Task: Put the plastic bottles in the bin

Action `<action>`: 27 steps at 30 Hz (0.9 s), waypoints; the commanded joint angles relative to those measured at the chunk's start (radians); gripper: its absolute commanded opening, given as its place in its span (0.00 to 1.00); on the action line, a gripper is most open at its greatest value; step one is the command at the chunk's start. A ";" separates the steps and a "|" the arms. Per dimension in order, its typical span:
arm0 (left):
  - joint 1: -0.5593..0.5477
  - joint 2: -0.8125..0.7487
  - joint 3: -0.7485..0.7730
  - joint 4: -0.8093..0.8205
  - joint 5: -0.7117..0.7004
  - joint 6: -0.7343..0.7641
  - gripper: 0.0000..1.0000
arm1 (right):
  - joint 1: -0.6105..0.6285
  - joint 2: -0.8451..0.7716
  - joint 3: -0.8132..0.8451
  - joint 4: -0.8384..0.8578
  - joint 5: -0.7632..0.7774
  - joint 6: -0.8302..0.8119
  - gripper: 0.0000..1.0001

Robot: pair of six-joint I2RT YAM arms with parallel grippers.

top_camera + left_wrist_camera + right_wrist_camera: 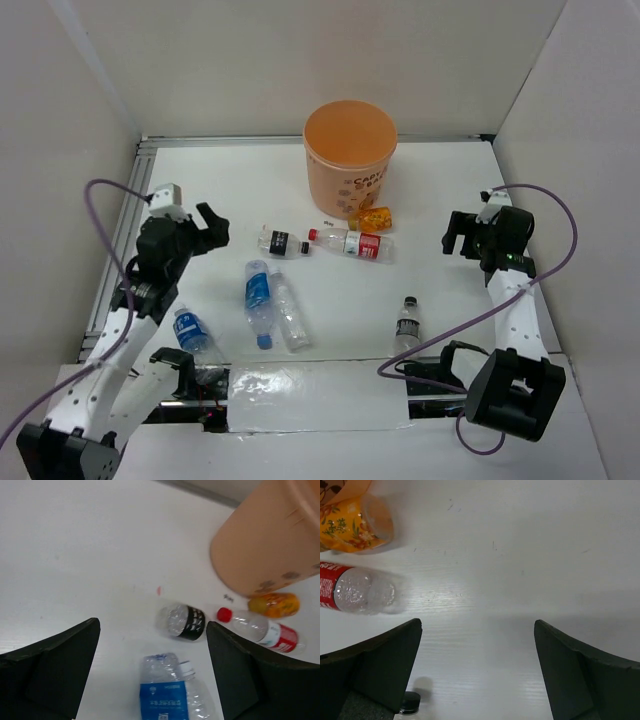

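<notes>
The pale-orange bin (350,155) stands upright at the back centre. Against its base lies the orange-tinted bottle (371,217); beside it lie a red-label bottle (350,243) and a black-label bottle (283,241). A blue-label bottle (258,290) and a clear one (291,318) lie mid-table, another blue-label bottle (192,331) lies at the left front, and a black-capped bottle (406,326) lies on its side. My left gripper (208,228) is open above the table, left of the black-label bottle (184,621). My right gripper (458,233) is open and empty at the right.
White walls enclose the table on three sides. A strip of clear tape (315,397) covers the near edge between the arm bases. Purple cables (100,215) loop off both arms.
</notes>
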 commanded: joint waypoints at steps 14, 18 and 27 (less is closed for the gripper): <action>0.008 -0.053 0.104 -0.560 -0.032 -0.393 0.68 | -0.008 0.046 0.050 -0.022 -0.370 -0.195 0.49; 0.008 -0.053 0.086 -0.625 -0.070 -0.456 0.64 | 0.016 0.118 0.050 -0.022 -0.370 -0.181 0.28; -0.081 0.214 0.109 -0.569 -0.029 -0.450 1.00 | 0.072 0.185 0.060 0.001 -0.388 -0.214 0.80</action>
